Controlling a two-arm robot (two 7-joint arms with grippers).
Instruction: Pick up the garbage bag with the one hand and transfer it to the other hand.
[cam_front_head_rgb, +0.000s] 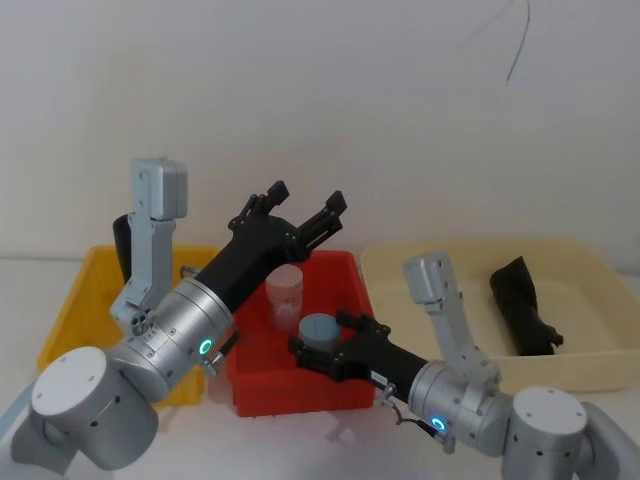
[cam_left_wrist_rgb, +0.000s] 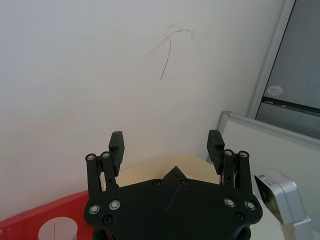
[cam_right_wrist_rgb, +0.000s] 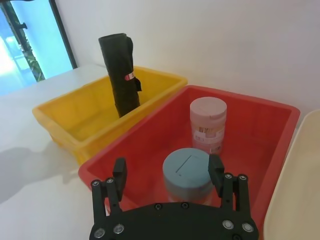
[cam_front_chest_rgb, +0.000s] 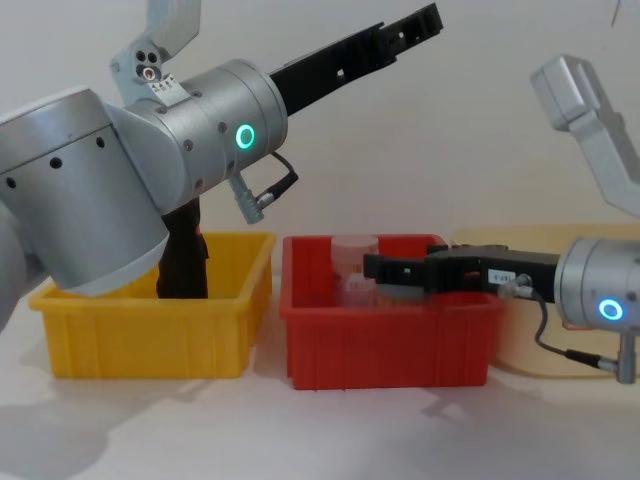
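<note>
Head view: my left gripper (cam_front_head_rgb: 303, 208) is raised, fingers spread, empty. The garbage bag (cam_front_head_rgb: 122, 248) stands in the yellow bin (cam_front_head_rgb: 70, 310), below and behind it.

Left wrist view: nothing lies between the fingers (cam_left_wrist_rgb: 116, 145).

Right wrist view: my right gripper (cam_right_wrist_rgb: 167, 170) is spread at the blue-lidded jar (cam_right_wrist_rgb: 187, 172), with the bag upright well beyond it.

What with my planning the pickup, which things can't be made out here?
Garbage bag: head view, left arm hides most; chest view, yellow bin wall hides its base.
Pink jar label: right wrist view, print too small.
Right gripper clearance over the blue-lidded jar: head view, they overlap.
</note>
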